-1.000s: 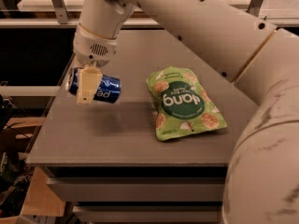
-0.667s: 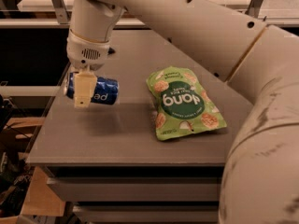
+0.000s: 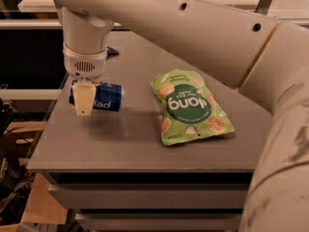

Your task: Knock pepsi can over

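Note:
The pepsi can (image 3: 105,97) is dark blue with white lettering. It is held on its side above the left part of the grey table (image 3: 145,158), its long axis running left to right. My gripper (image 3: 83,98) hangs down from the white wrist (image 3: 85,57), directly in front of the can's left end, and covers that end. It is shut around the can and holds it up.
A green snack bag (image 3: 190,105) lies flat in the middle of the table, right of the can. A small dark object (image 3: 111,52) sits behind the wrist at the back. My large white arm spans the top and right of the view. The table's left edge is close to the can.
My gripper has shifted slightly left and toward the front, across the can's left end. The can, held on its side, has moved slightly with it.

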`<state>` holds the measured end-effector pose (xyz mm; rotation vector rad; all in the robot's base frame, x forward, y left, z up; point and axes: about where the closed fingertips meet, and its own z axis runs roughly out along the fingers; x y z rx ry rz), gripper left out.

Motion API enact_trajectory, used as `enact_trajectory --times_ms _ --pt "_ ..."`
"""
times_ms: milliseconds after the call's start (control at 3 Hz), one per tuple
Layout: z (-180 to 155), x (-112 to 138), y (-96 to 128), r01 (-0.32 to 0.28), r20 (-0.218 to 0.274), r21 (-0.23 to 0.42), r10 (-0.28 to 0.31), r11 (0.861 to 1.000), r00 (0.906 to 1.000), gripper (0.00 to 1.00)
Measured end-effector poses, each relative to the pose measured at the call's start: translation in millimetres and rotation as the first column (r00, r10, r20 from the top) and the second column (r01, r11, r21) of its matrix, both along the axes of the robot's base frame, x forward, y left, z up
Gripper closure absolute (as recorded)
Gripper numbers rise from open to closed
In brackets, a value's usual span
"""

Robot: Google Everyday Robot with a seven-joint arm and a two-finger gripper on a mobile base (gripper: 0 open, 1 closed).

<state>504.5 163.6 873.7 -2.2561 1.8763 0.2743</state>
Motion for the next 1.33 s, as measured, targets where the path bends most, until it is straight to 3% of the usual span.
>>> enact_trajectory --times_ms 667,1000,1333 --pt "-21 -2 7 0.073 0.060 -0.088 -0.068 0.993 0.9959 1.00" --pt "-31 -3 13 0.095 0.080 -0.079 -0.088 0.992 0.9928 1.00" --pt "-35 -4 17 0.106 0.082 -0.052 -0.102 0.993 0.9914 0.82"
